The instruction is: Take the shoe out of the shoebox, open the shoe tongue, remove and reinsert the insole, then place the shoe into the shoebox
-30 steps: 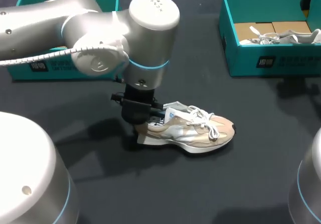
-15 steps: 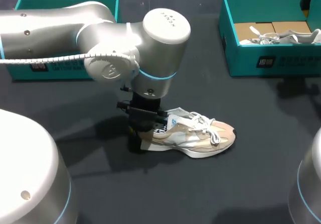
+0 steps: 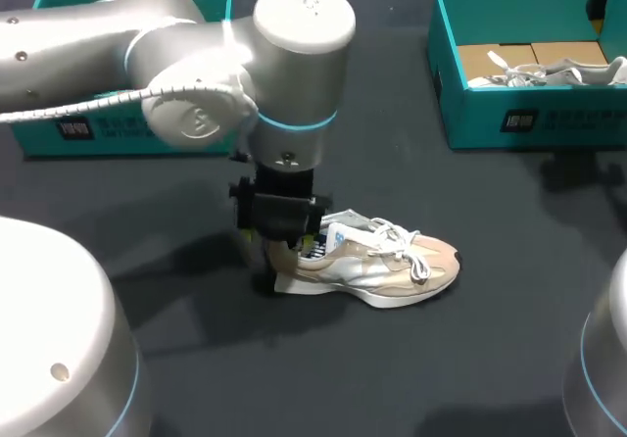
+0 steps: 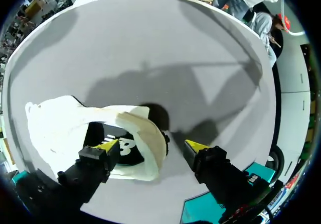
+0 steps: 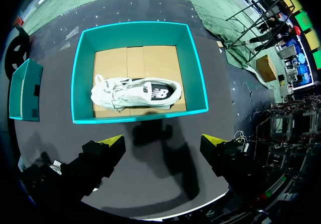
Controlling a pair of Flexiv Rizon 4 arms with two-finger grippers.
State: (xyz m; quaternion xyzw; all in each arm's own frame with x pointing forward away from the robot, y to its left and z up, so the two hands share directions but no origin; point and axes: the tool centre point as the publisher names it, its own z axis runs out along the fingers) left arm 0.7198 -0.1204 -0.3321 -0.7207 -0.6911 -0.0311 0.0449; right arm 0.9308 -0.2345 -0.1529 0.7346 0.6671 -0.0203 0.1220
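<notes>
Beige-and-white mesh lace-up trainer, well inside dark table edges: likely light, soft-sided; best held at stiffer heel collar, left gripper astride, fingers apart.

Beige-and-white shoe — upright, toe rightward, well apart from open teal shoebox

Dark table; far left, a teal box, perhaps a lid.
</notes>
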